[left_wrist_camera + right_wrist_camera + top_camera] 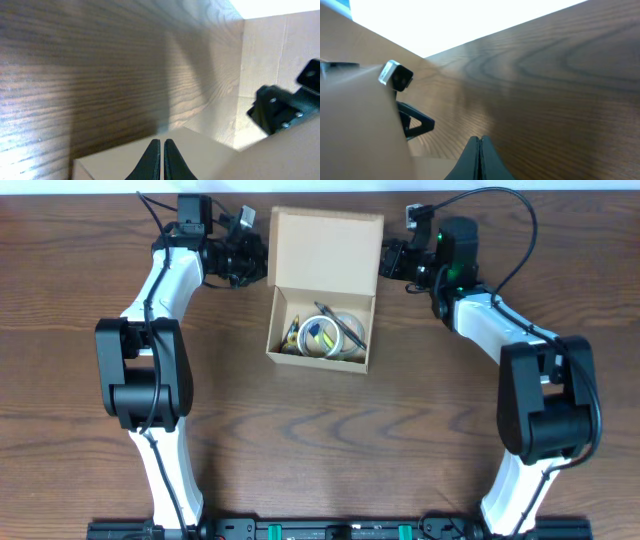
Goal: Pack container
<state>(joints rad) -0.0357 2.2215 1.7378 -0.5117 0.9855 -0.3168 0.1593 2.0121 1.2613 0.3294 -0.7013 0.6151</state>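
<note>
Container (318, 362): small rectangular tan cardboard box, plain, unmarked. Sits upright on the table (320, 470), centre left-to-right, toward the far edge, slightly skewed. Hinged flap lid (326, 248) open, raised on the far side. Inside: tape rolls (325, 336), with yellow and blue bits.

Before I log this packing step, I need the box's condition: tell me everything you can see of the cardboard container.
The container is a small, plain tan cardboard box sitting flat on the wooden table, toward its far edge between the arms. Its hinged flap lid is open, folded back away from the robot. The open compartment holds a pale tape roll and small yellow and blue items. The shut left gripper and right gripper sit at the lid's side edges; contact cannot be confirmed.
</note>
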